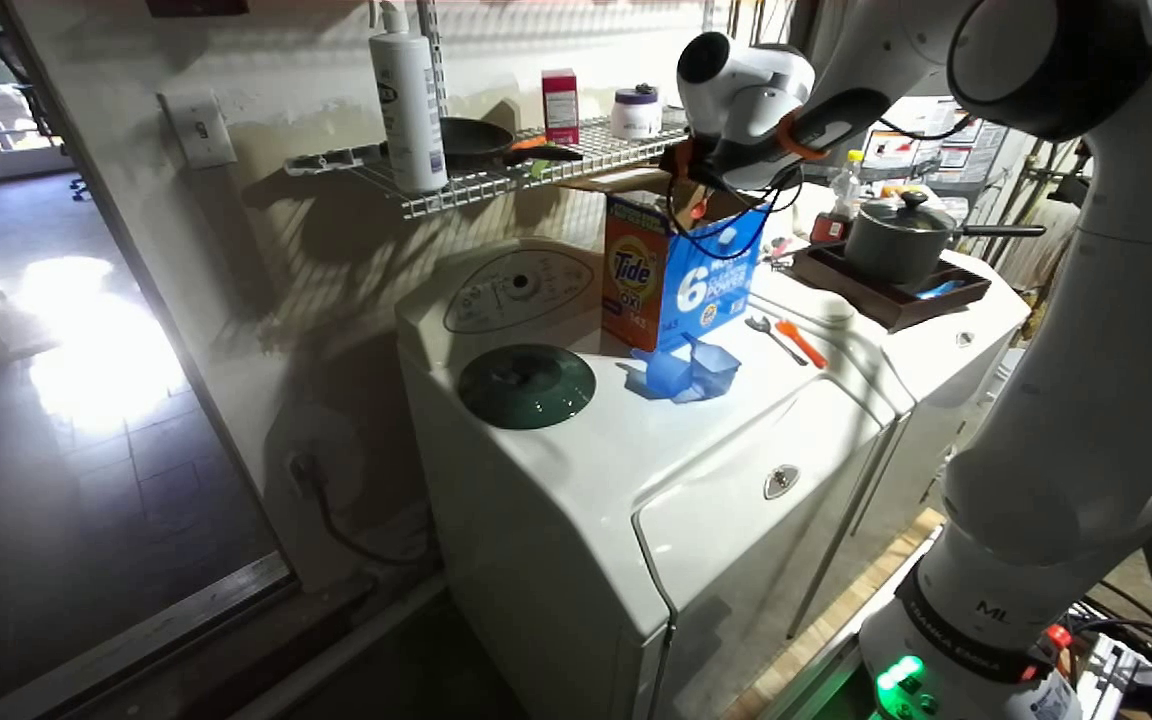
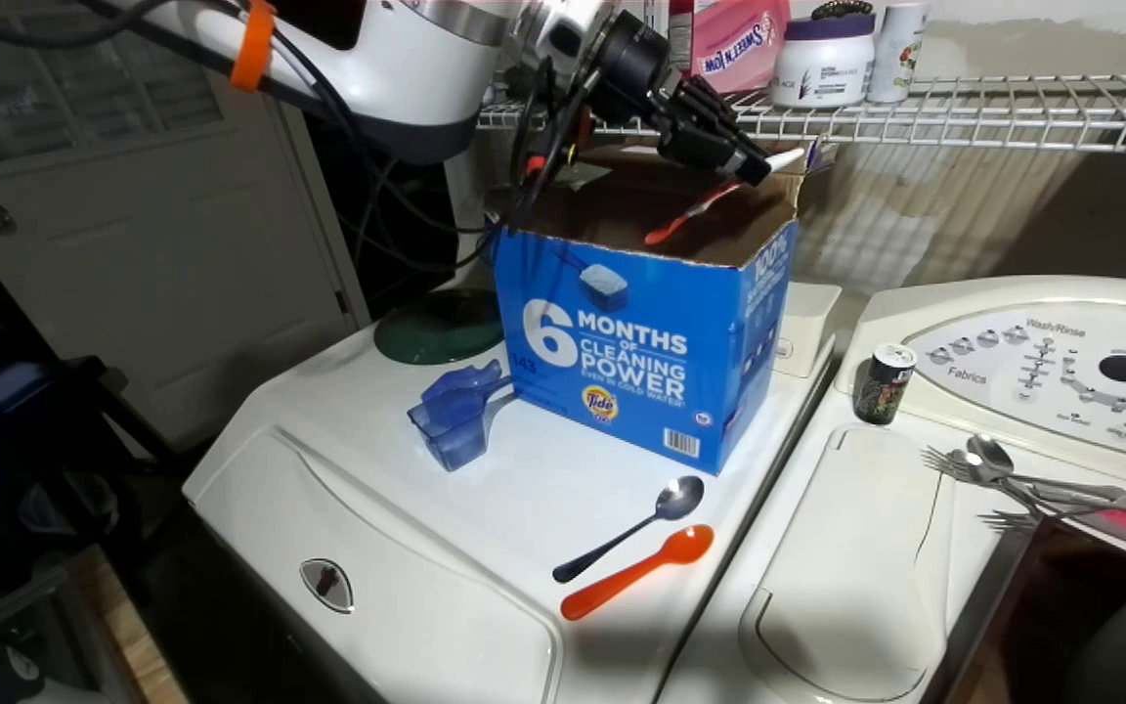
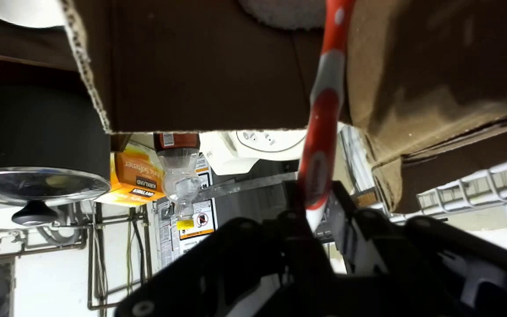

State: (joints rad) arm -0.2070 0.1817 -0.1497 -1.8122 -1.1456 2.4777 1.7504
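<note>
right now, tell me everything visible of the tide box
The Tide box stands upright on a white appliance. It looks like cardboard: brown inside, orange and blue outside, one blue face reading "6 months of cleaning power". Its top is open, with rough edges; the end effector holds a red-and-white utensil at the opening.

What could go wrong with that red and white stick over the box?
The pincer might lose its grip, and the red-and-white stick could drop into the open box. The stick might also bump the box's ragged edge. And the cables looping near the box could snag on it.
</note>
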